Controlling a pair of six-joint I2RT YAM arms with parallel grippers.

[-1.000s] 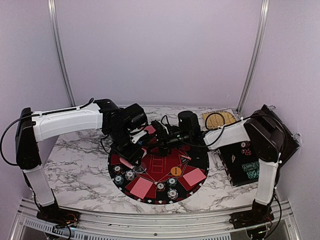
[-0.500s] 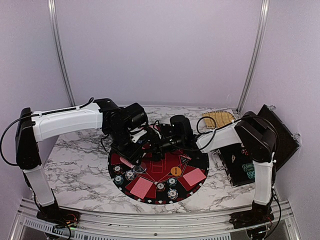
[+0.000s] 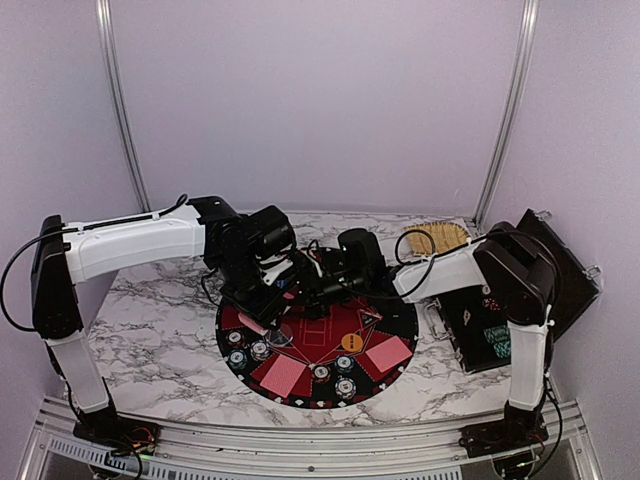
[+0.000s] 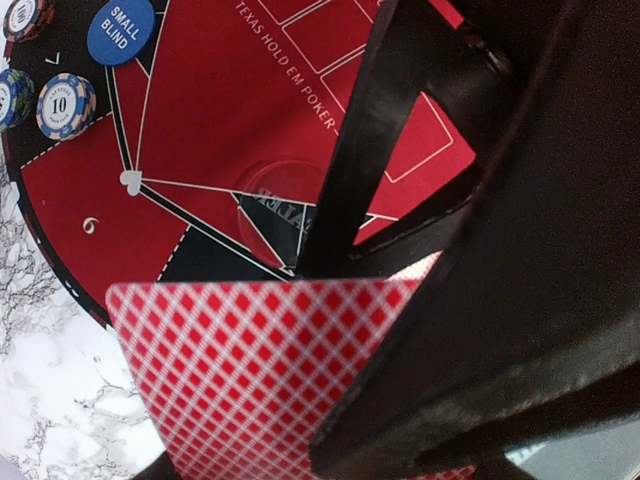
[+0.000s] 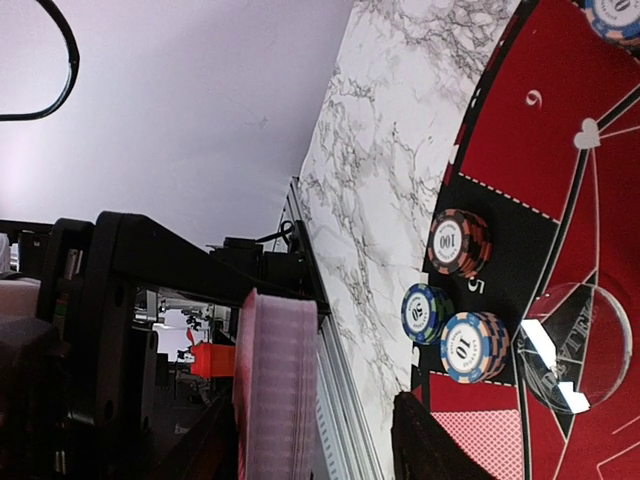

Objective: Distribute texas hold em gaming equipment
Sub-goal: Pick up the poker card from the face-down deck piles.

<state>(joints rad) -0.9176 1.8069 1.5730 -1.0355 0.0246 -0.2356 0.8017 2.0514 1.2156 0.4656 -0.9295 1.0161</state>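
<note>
Top view: both arms meet over the far-left part of the round mat [image 3: 330, 325].
- The left gripper [image 3: 262, 308] hangs above the mat's left side, with the pink-red card deck [image 3: 251, 325] sticking out under it.
- The right gripper [image 3: 303, 290] is just beside the left one. Its jaw gap can't be resolved from here.
- Two face-down cards lie on the near half of the mat, the left card [image 3: 283, 375] and the right card [image 3: 388, 353]. The orange button [image 3: 351, 341] sits between them, further in.
- Chip stacks [image 3: 344, 388] run along the near rim.
- The black case [image 3: 480, 325] sits off the mat to the right, on the marble table [image 3: 160, 340].

Left wrist view:
- The deck's red diamond back fills the lower frame, and the left jaws are closed on it. The pad contact itself is cut off at the bottom edge.
- Black finger parts cross in front of the deck.
- The blue SMALL BLIND button [image 4: 120, 30] is at top left, with a "10" chip stack [image 4: 66, 105] just beside it.
- The clear button [image 4: 275, 205] is at mid-mat, partly hidden behind a finger.

Right wrist view:
- The deck is seen edge-on, standing between the right fingers. They are spread wide with one on each side, not clamped.
- Beyond it on the mat are a "100" stack [image 5: 458, 242] and a green stack [image 5: 427, 312], the green one touching the "10" stack.
- The clear button is next to those.
</note>
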